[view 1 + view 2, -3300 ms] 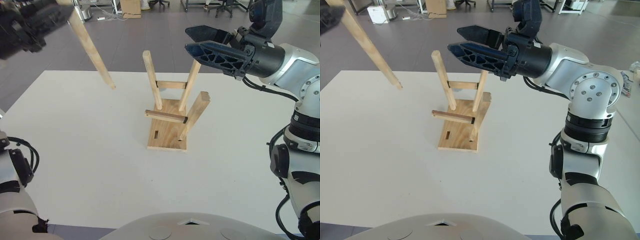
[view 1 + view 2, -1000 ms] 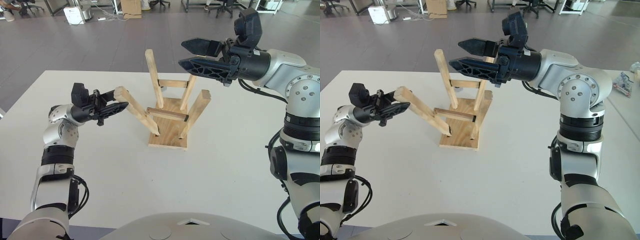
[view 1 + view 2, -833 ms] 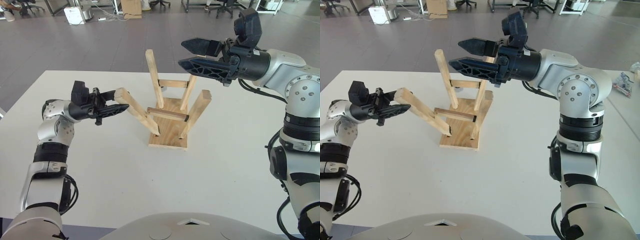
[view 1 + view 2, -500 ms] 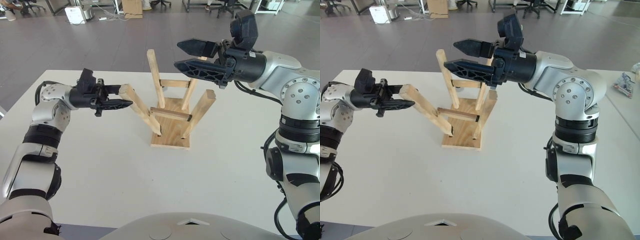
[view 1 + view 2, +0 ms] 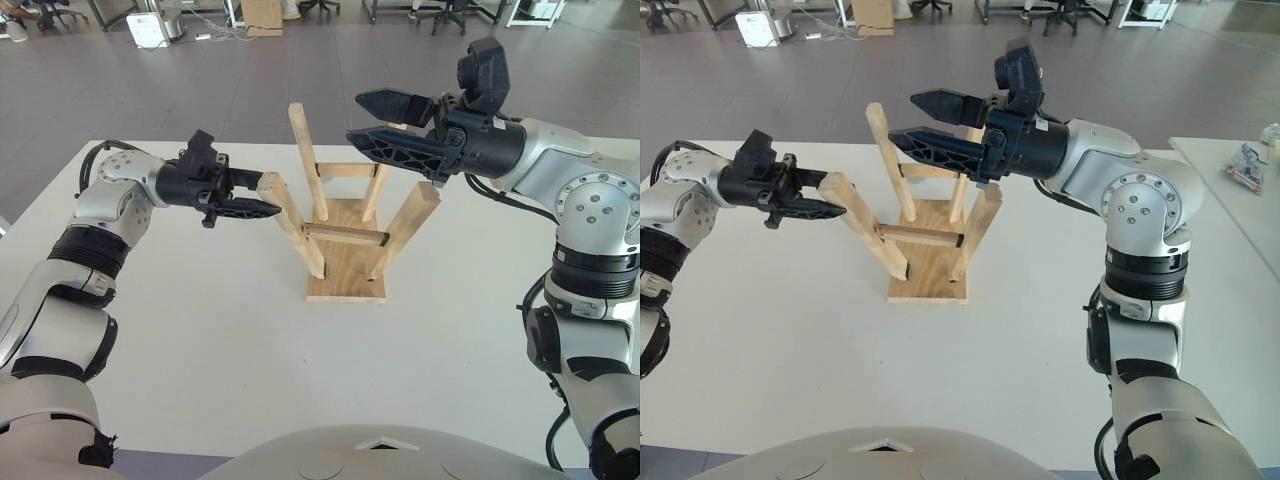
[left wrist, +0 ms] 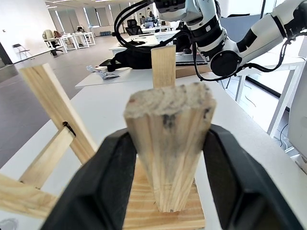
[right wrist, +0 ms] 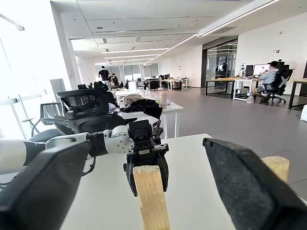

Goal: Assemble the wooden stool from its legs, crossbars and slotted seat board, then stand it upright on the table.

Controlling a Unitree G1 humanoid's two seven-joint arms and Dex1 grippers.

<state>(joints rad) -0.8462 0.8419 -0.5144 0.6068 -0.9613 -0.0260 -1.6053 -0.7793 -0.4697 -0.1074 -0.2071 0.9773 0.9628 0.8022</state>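
The seat board [image 5: 345, 288] lies flat near the middle of the table [image 5: 200, 330], with 3 legs [image 5: 308, 160] pointing up from it and 2 crossbars [image 5: 345, 234] joining them. The left gripper [image 5: 262, 195] is clamped on the upper end of a 4th leg [image 5: 298, 232], which slants down to the board's left edge. The right gripper [image 5: 355, 117] hovers over the right-hand legs, jaws spread wide, holding nothing.

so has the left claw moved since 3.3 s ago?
Yes. The left claw has come down toward the seat board; the leg it holds now ends at the board's left edge.
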